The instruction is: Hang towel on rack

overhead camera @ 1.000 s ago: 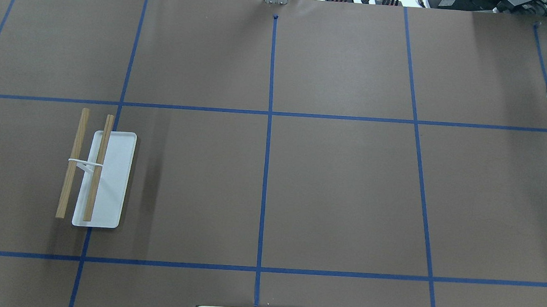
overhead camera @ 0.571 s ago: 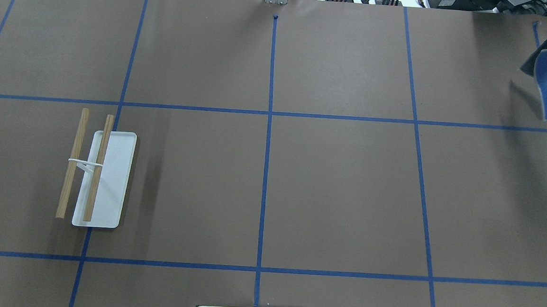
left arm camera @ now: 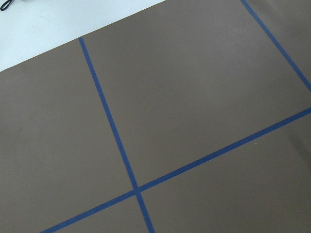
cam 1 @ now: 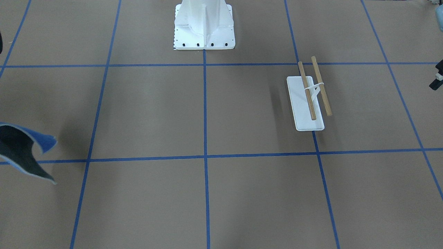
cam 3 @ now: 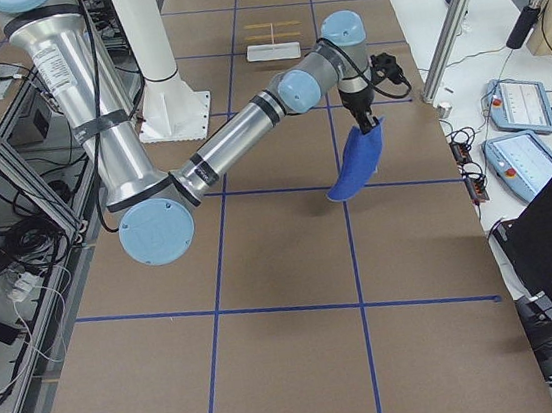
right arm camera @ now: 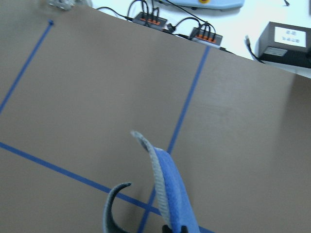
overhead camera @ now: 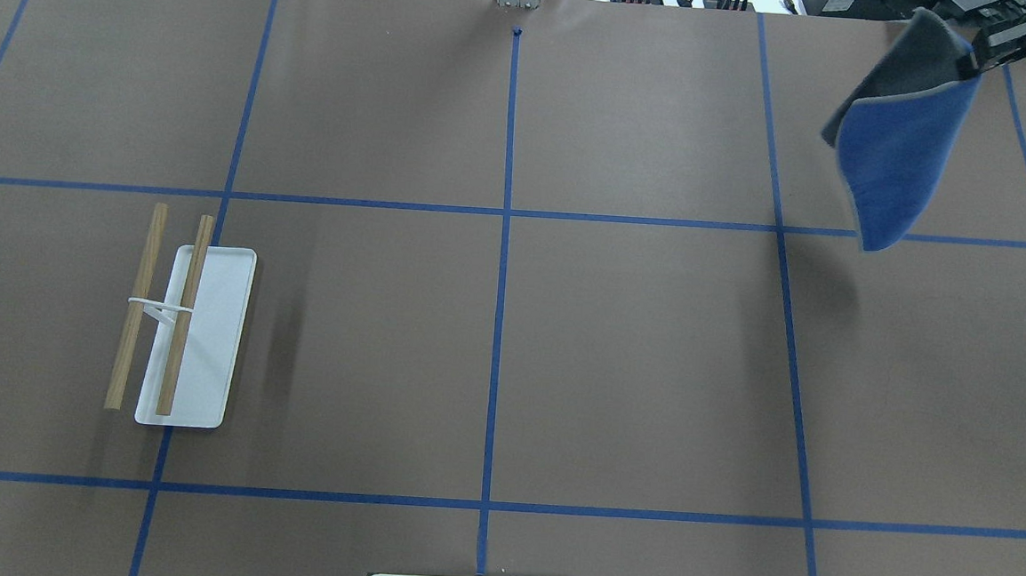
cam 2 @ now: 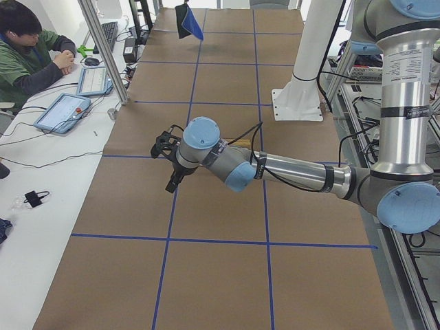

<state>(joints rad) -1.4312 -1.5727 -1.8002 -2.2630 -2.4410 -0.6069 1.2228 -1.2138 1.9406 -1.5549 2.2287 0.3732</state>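
Right gripper (overhead camera: 972, 56) pinches towel (overhead camera: 897, 160), seen overhead; front-facing shows only its hanging end.

Your tabletop (overhead camera: 650, 377) is brown, gridded with blue tape (overhead camera: 498, 323). On it the rack (overhead camera: 183, 321) stands well to the robot's left of the white pedestal (cam 1: 204, 24).

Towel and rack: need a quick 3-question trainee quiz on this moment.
1. True or false: the towel lies flat on the table.
2. Which hand holds the towel?
3. The rack is: A bare, B draped with cloth, C tipped over.
Key: 1 false, it hangs in the air; 2 the right hand; 3 A.
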